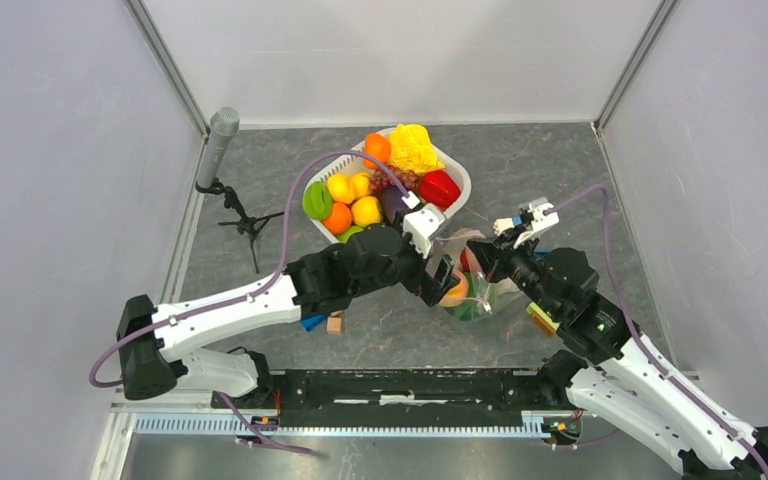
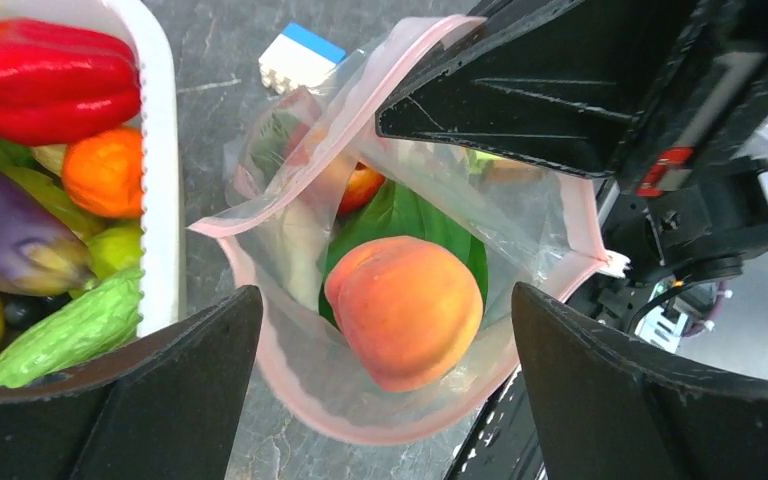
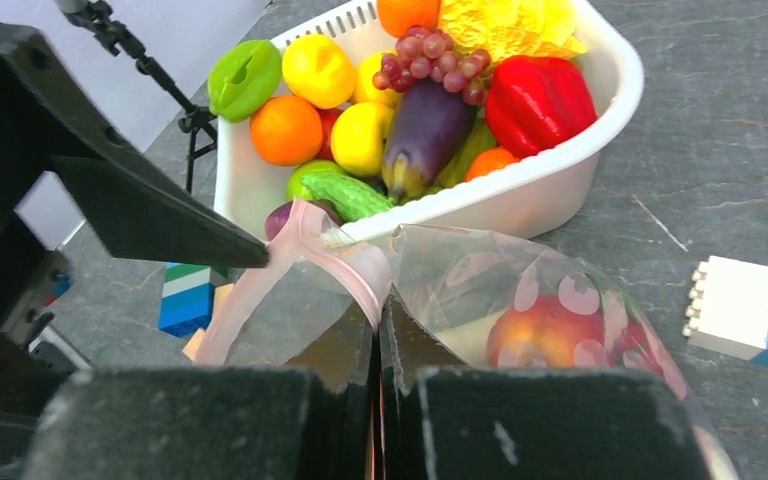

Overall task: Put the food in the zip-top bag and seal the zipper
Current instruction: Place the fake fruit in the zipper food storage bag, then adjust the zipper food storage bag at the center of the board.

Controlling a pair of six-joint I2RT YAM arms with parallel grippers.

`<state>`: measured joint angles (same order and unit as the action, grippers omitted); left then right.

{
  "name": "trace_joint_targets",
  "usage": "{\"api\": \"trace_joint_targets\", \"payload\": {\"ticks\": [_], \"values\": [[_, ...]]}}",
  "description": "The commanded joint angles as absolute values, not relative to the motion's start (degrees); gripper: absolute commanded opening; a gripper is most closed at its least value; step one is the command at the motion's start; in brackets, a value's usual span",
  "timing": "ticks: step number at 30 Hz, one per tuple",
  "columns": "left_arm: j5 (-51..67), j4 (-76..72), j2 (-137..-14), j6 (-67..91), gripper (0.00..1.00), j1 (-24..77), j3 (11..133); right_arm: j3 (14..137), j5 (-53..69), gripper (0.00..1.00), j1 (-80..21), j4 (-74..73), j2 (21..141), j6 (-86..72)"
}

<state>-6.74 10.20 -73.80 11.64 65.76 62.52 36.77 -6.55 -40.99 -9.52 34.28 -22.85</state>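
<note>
The zip-top bag (image 1: 478,292) stands open between the arms, in front of the white basket (image 1: 460,176). Its pink zipper (image 2: 290,385) rings the wide mouth. Inside lie a peach (image 2: 405,310), a green leafy piece (image 2: 410,215) and a red fruit (image 2: 360,185). My left gripper (image 2: 385,295) is open and empty just left of the bag's mouth, pointing in at the peach. My right gripper (image 3: 378,305) is shut on the zipper strip (image 3: 355,265) at the bag's rim and holds the mouth up. More food fills the basket (image 3: 560,180): a red pepper (image 3: 540,100), an eggplant (image 3: 425,130), grapes, oranges and lemons.
A white and blue block (image 3: 745,310) lies on the table to the right of the bag. A blue and green block (image 3: 188,295) and a tan block (image 1: 335,322) lie under my left arm. A microphone on a small tripod (image 1: 230,200) stands at the left wall.
</note>
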Motion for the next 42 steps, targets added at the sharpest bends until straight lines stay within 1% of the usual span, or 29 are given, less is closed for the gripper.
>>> {"api": "trace_joint_targets", "payload": {"ticks": [1, 4, 6, 9, 11, 13, 15, 17, 19, 21, 23, 25, 27, 31, 34, 38, 42], "values": [[-7.69, 6.18, -68.11, 9.69, 1.0, 65.97, 63.6, 40.28, -11.46, 0.04, -41.12, -9.41, 33.16, -20.82], [-8.3, 5.81, -65.29, 9.03, 1.0, 65.92, 62.97, 41.35, -14.75, 0.04, -41.08, -10.0, 31.96, -19.89], [-11.09, 6.11, -63.51, 8.3, 1.0, 65.92, 62.12, 41.89, -20.69, 0.03, -41.09, -11.15, 29.91, -20.63], [-16.37, 7.8, -61.62, 7.22, 1.0, 65.54, 60.6, 39.57, -28.8, 0.05, -41.08, -8.47, 23.85, -21.12], [-18.31, 9.72, -61.05, 7.44, 1.0, 64.26, 60.13, 37.93, -31.7, 0.07, -41.08, -5.77, 20.1, -20.67], [-18.8, 11.28, -60.54, 8.09, 1.0, 62.72, 59.33, 39.25, -33.4, 0.07, -41.07, -7.33, 19.82, -19.79], [-18.58, 11.28, -59.74, 9.14, 1.0, 60.85, 57.85, 43.69, -32.05, 0.08, -41.07, -12.5, 24.2, -18.54], [-17.1, 10.45, -58.82, 10.49, 1.0, 58.95, 56.28, 47.61, -22.83, 0.08, -41.09, -16.9, 32.12, -14.79], [-15.31, 10.17, -58.66, 11.47, 1.0, 56.79, 55.52, 52.05, -15.71, 0.05, -41.09, -23.47, 42.56, -13.91], [-15.48, 11.47, -59.06, 11.86, 1.0, 55.2, 55.54, 52.55, -14.56, 0.04, -41.13, -25.01, 47.07, -14.7], [-15.44, 13.2, -59.46, 11.53, 1.0, 53.45, 55.8, 48.95, -15.88, 0.04, -41.08, -20.57, 45.0, -16.37], [-15.15, 14.14, -59.87, 11.35, 1.0, 51.36, 55.9, 44.8, -15.2, 0.06, -41.13, -12.86, 40.65, -17.19], [-14.28, 14.13, -60.3, 10.98, 1.0, 49.32, 55.99, 43.25, -14.78, 0.08, -41.15, -10.12, 38.33, -17.15], [-11.25, 14.77, -63.58, 9.34, 1.0, 44.72, 58.17, 45.18, -14.78, 0.08, -41.1, -13.18, 39.43, -16.2], [-11.33, 16.6, -67.46, 7.88, 1.0, 43.04, 61.54, 44.29, -13.83, 0.09, -41.13, -13.03, 39.03, -16.5], [-13.4, 14.77, -71.05, 6.68, 1.0, 40.97, 63.31, 41.97, -14.12, 0.09, -41.09, -11.5, 37.09, -17.83], [-17.7, 17.47, -75.05, 5.8, 1.0, 39.81, 67.56, 40.9, -12.92, 0.1, -41.13, -11.33, 36.74, -18.56]]}}
